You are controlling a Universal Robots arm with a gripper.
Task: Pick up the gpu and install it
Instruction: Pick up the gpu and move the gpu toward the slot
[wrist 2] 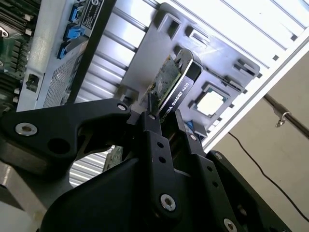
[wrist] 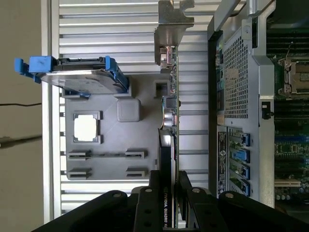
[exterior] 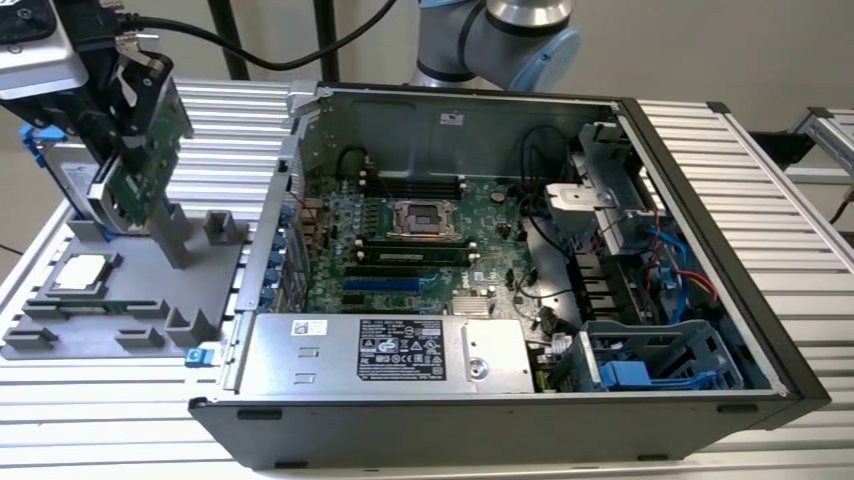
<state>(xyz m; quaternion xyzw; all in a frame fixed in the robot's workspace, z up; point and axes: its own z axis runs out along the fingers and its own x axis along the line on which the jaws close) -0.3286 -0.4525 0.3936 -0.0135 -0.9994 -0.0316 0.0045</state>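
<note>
Exterior view: set high, faced down slantwise into the open computer case [exterior: 414, 125], mid-range; grey tray [exterior: 154, 290] at nine o'clock of the case. Both wrist views: close behind the gripper [wrist: 169, 179], sighted along its clamped card [wrist: 169, 111]; shared tray and case side.

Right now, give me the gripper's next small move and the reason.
Probably lift straight up a little: the gripper is shut on the gpu, which stands on edge over the grey holder, outside the computer case; clearing the holder's posts before any sideways travel seems safest.
</note>
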